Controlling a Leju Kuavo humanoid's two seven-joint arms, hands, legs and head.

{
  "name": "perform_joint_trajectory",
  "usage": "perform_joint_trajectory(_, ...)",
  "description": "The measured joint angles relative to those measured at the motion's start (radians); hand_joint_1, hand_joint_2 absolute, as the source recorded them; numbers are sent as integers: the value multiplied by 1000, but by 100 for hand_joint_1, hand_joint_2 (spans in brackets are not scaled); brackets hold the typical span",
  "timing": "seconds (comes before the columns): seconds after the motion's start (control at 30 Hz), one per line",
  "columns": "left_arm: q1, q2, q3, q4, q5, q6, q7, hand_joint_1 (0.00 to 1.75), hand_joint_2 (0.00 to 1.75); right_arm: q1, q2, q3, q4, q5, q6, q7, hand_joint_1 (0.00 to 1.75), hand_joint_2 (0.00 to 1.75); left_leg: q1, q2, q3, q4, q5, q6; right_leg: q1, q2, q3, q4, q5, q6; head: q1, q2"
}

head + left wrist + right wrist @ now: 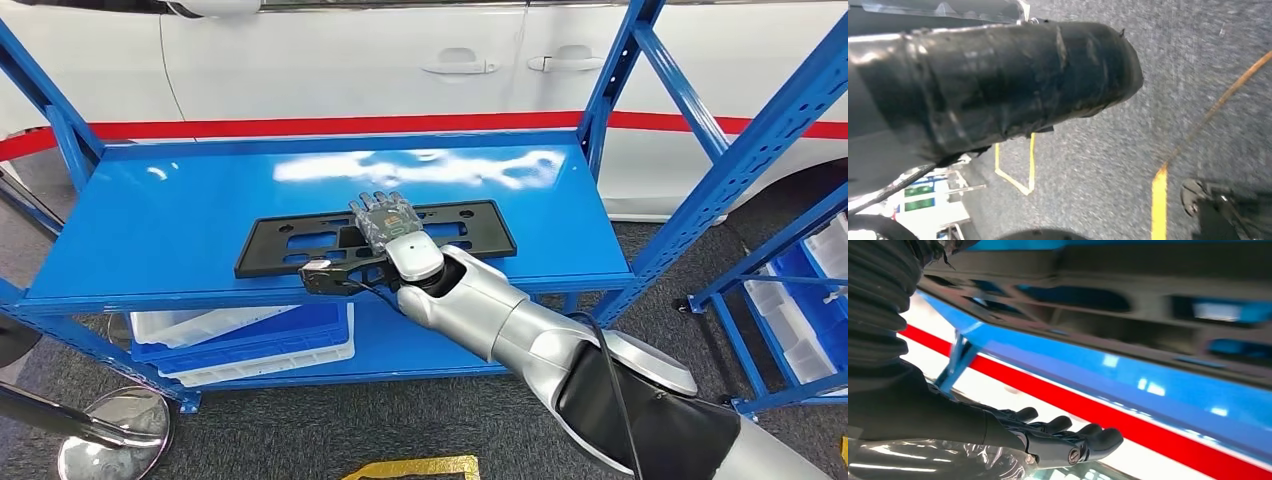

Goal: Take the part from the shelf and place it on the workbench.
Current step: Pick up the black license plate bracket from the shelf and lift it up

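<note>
A blue metal shelf unit [150, 215] stands on grey carpet [300, 430] with yellow floor tape [415, 467]. Behind it is a white car [400, 70] with a red stripe [300, 126]. White-and-blue bins [250, 340] sit on the lower shelf.

Middle of the black part [300, 240] covered by the right hand [385, 222]; contact between them impossible to confirm. In the right wrist view, part [1108, 305] blurred and cut off at the edges. Left wrist view mostly blocked by a dark wrapped cylinder [998, 80]; floor [1128, 165] smeared.
</note>
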Motion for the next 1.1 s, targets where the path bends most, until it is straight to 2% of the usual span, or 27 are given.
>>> perform_joint_trajectory(0.07, 1, 2, 0, 0, 1, 0, 2, 0, 0, 2, 1, 0, 4, -4, 1, -6, 0, 175, 2, 0, 6, -6, -1, 13, -2, -2, -10, 27, -20, 9, 2, 0)
perform_joint_trajectory(0.1, 0, 4, 1, 0, 1, 0, 3, 0, 0, 2, 2, 0, 6, -7, 3, -9, 0, 175, 3, 0, 10, -8, -1, 19, -3, -4, -29, 68, -42, 14, 2, 0)
perform_joint_trajectory(0.17, 0, 7, 1, 0, 2, 1, 4, 0, 0, 7, 2, 1, 11, -16, 13, -17, 0, 175, 2, 1, 15, -9, -5, 28, -5, -6, -96, 199, -98, 19, 4, 0)
perform_joint_trajectory(0.2, 0, 8, 1, 0, 2, 1, 5, 0, 0, 13, 2, 1, 15, -22, 21, -23, 0, 175, 1, 0, 17, -9, -7, 30, -6, -6, -130, 258, -114, 20, 4, 0)
perform_joint_trajectory(0.23, 0, 10, 2, 0, 4, 1, 5, 0, 0, 20, 2, 2, 19, -29, 30, -29, 0, 175, 0, 0, 20, -9, -9, 31, -6, -6, -151, 288, -114, 19, 4, 0)
perform_joint_trajectory(0.27, 0, 12, 2, 0, 8, -1, 7, 0, 0, 27, 2, 2, 24, -38, 41, -36, 0, 175, -2, -2, 23, -8, -12, 32, -6, -6, -154, 280, -93, 17, 4, 0)
perform_joint_trajectory(0.3, 1, 14, 3, 0, 13, -4, 8, 0, 0, 32, 3, 3, 29, -49, 56, -44, 0, 175, -3, -3, 28, -8, -15, 31, -5, -6, -139, 234, -56, 12, 4, 0)
perform_joint_trajectory(0.33, 1, 16, 4, 0, 21, -8, 10, 0, 0, 35, 4, 4, 33, -59, 71, -50, 0, 175, -4, -5, 33, -8, -18, 29, -3, -6, -111, 164, -12, 5, 4, 0)
perform_joint_trajectory(0.37, 0, 17, 5, 0, 27, -13, 12, 0, 0, 35, 6, 5, 38, -67, 84, -55, 0, 175, -6, -6, 36, -7, -22, 27, 1, -5, -80, 97, 19, -3, 3, 0)
perform_joint_trajectory(0.4, 0, 19, 6, 0, 31, -16, 13, 0, 0, 36, 9, 5, 43, -73, 93, -59, 0, 175, -7, -6, 37, -7, -25, 23, 5, -6, -57, 45, 38, -9, 3, 0)
perform_joint_trajectory(0.47, -1, 20, 7, 0, 34, -18, 14, 0, 0, 37, 14, 7, 52, -81, 100, -62, 0, 175, -7, -6, 36, -8, -26, 14, 12, -5, -40, 7, 39, -16, 2, 0)
perform_joint_trajectory(0.53, 0, 23, 8, 0, 33, -18, 14, 0, 0, 39, 19, 8, 60, -87, 99, -63, 0, 175, -5, -4, 36, -9, -29, 3, 8, -5, -34, -6, 42, -20, 1, 0)
perform_joint_trajectory(0.57, 0, 24, 8, 0, 33, -18, 14, 0, 0, 38, 20, 8, 64, -89, 99, -63, 0, 175, -5, -2, 31, 5, -40, -2, 4, -5, -30, -12, 43, -24, 1, 0)
perform_joint_trajectory(0.6, 0, 26, 8, 0, 33, -18, 13, 0, 0, 36, 22, 8, 68, -90, 97, -63, 0, 175, -4, -1, 16, 40, -61, -7, 0, -6, -25, -18, 45, -28, 0, 0)
perform_joint_trajectory(0.67, 0, 29, 9, 0, 32, -19, 11, 0, 0, 33, 25, 8, 75, -91, 93, -62, 0, 175, -2, 0, -44, 162, -118, -15, -1, -7, -21, -21, 45, -32, 0, 0)
perform_joint_trajectory(0.7, 0, 30, 10, 0, 30, -19, 9, 0, 0, 33, 26, 8, 80, -91, 91, -62, 0, 175, 0, 0, -77, 224, -138, -19, 0, -7, -22, -19, 44, -33, 0, 0)
perform_joint_trajectory(0.73, 1, 32, 10, 0, 28, -21, 8, 0, 0, 33, 26, 8, 85, -91, 88, -61, 0, 175, 2, 0, -99, 260, -142, -23, -1, -7, -22, -18, 42, -33, 0, 0)
perform_joint_trajectory(0.77, 2, 32, 10, 0, 25, -22, 7, 0, 0, 32, 26, 8, 90, -91, 84, -60, 0, 175, 4, 1, -104, 259, -127, -26, -2, -6, -22, -14, 40, -32, 0, 0)
perform_joint_trajectory(0.8, 2, 33, 10, 0, 21, -24, 6, 0, 0, 31, 26, 8, 95, -91, 78, -58, 0, 175, 6, 1, -88, 220, -95, -28, -3, -5, -22, -10, 36, -30, 0, 0)
perform_joint_trajectory(0.83, 3, 33, 10, 0, 17, -26, 6, 0, 0, 29, 26, 8, 99, -90, 70, -57, 0, 175, 9, 2, -59, 154, -57, -29, -5, -4, -22, -4, 32, -26, 0, 0)
perform_joint_trajectory(0.9, 1, 34, 10, 0, 12, -28, 6, 0, 0, 21, 25, 8, 105, -88, 55, -52, 0, 175, 7, 1, -5, 43, -19, -26, -4, -2, -26, 8, 23, -15, 0, 0)
perform_joint_trajectory(0.93, 1, 34, 10, 0, 11, -29, 6, 0, 0, 18, 25, 8, 108, -88, 50, -50, 0, 175, 5, 0, 7, 18, -16, -21, -2, -1, -28, 12, 21, -10, -1, 0)
perform_joint_trajectory(1.03, 1, 34, 10, 0, 10, -29, 6, 0, 0, 14, 23, 8, 116, -87, 45, -45, 0, 175, 4, -2, 11, 9, -17, 1, -1, 0, -29, 14, 17, 2, -1, 0)
perform_joint_trajectory(1.1, 1, 34, 10, 0, 9, -30, 7, 0, 0, 12, 21, 8, 121, -87, 38, -39, 0, 175, 6, -1, 15, 2, -13, 16, -4, -3, -47, 57, -13, 12, 0, 0)
